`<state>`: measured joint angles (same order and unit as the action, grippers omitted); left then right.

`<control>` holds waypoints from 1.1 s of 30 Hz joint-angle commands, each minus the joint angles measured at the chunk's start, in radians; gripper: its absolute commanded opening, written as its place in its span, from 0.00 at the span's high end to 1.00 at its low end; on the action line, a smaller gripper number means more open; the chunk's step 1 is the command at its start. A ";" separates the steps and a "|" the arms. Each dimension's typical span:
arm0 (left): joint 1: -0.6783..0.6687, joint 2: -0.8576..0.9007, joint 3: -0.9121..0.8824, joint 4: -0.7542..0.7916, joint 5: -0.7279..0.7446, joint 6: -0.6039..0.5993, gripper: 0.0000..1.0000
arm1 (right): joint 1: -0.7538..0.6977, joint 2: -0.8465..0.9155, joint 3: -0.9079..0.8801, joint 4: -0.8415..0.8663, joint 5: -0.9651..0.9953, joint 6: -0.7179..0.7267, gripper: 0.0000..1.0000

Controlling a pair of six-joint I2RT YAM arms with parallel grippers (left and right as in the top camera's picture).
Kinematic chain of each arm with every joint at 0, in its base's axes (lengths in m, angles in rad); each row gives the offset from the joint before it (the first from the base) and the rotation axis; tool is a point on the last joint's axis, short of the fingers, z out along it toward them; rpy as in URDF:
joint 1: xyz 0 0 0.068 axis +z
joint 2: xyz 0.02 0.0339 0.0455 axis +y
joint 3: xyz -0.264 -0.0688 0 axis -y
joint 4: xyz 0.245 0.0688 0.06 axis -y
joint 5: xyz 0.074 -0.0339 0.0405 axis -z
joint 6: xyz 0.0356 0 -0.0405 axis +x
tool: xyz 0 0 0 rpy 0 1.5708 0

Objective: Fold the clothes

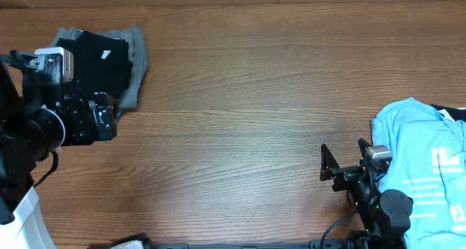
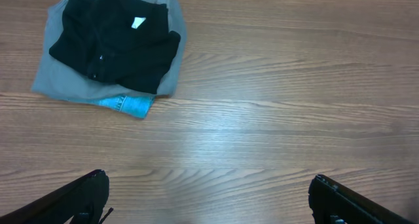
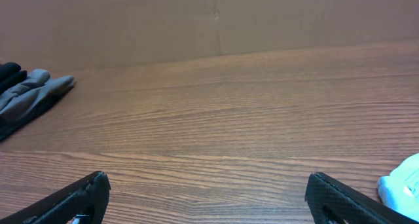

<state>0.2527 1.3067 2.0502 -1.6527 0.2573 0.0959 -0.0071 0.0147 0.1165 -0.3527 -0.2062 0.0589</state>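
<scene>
Stack, far-left tabletop (image 1: 247, 96): a black shirt (image 2: 114, 47) is laid on a grey piece (image 2: 65, 86). A light-blue denim corner (image 2: 131, 106) is seen under the grey edge, in the left wrist view only.
Occlusion, overhead: the stack's left side is covered by the left arm (image 1: 51, 118).
Light-blue tee (image 1: 426, 154): lies at the right edge and is cut off by the frame. A black strip (image 1: 455, 112) behind it cannot be identified.
Left jaws: spread fully, nothing held; only the fingertips (image 2: 91, 188) are seen.
Right jaws: spread fully, nothing held, just left of the tee.
</scene>
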 commanded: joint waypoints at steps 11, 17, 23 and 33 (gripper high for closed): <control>-0.001 0.000 0.000 0.004 0.001 -0.018 0.00 | -0.005 -0.011 -0.010 0.006 -0.005 -0.003 0.00; -0.003 -0.002 0.000 0.001 -0.013 -0.018 0.00 | -0.005 -0.011 -0.010 0.006 -0.005 -0.003 0.00; -0.152 -0.085 -0.112 0.270 -0.021 -0.019 0.00 | -0.005 -0.011 -0.010 0.006 -0.005 -0.003 0.00; -0.397 -0.401 -0.724 0.932 -0.019 0.154 0.00 | -0.005 -0.011 -0.010 0.006 -0.005 -0.003 0.00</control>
<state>-0.1299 1.0023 1.4761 -0.7872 0.2363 0.1978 -0.0071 0.0147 0.1154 -0.3523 -0.2062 0.0589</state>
